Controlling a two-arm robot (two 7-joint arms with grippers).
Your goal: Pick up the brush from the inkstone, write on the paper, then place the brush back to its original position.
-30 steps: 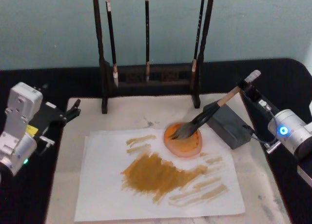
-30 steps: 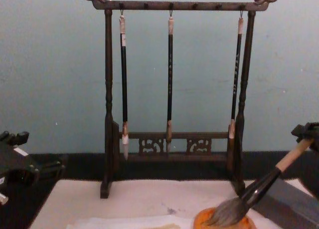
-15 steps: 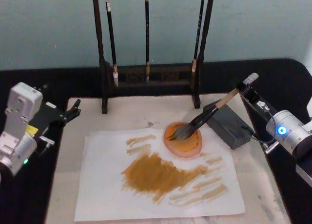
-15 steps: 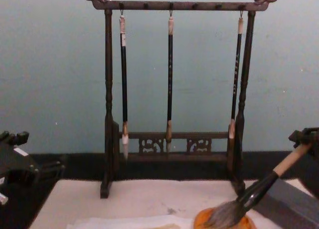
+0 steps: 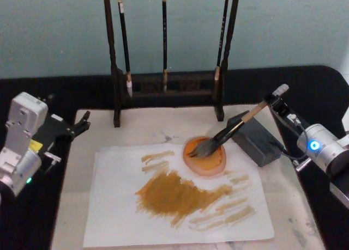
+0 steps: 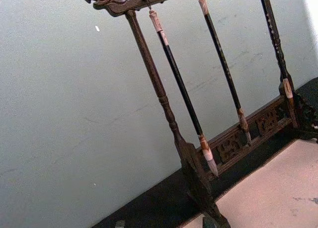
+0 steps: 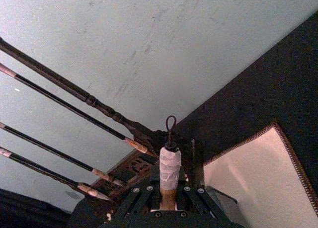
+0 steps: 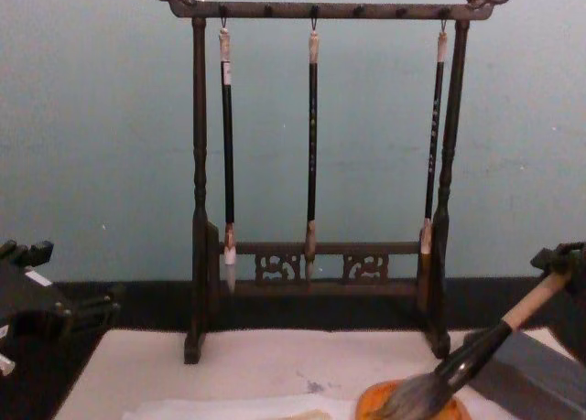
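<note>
The brush (image 5: pixel 234 127) slants with its bushy tuft down in the orange inkstone (image 5: pixel 210 164), its handle rising to the right over the grey box. My right gripper (image 5: pixel 274 104) is shut on the handle just below the white wrapped end (image 7: pixel 169 168). In the chest view the brush (image 8: pixel 476 347) dips into the inkstone (image 8: pixel 371 403) at the bottom edge, held by the right gripper (image 8: pixel 560 260). The paper (image 5: pixel 120 206) lies in front of the dish, carrying ochre strokes. My left gripper (image 5: pixel 83 123) rests open at the mat's left edge, away from everything.
A grey box (image 5: pixel 259 144) sits right of the inkstone, under the brush handle. A dark wooden rack (image 5: pixel 166 81) with three thin black brushes stands behind the beige mat (image 5: pixel 147 122). Black tablecloth surrounds the mat.
My right gripper has sunk slightly, lowering the brush handle toward the grey box. The tuft stays in the inkstone. The left arm has not moved.
</note>
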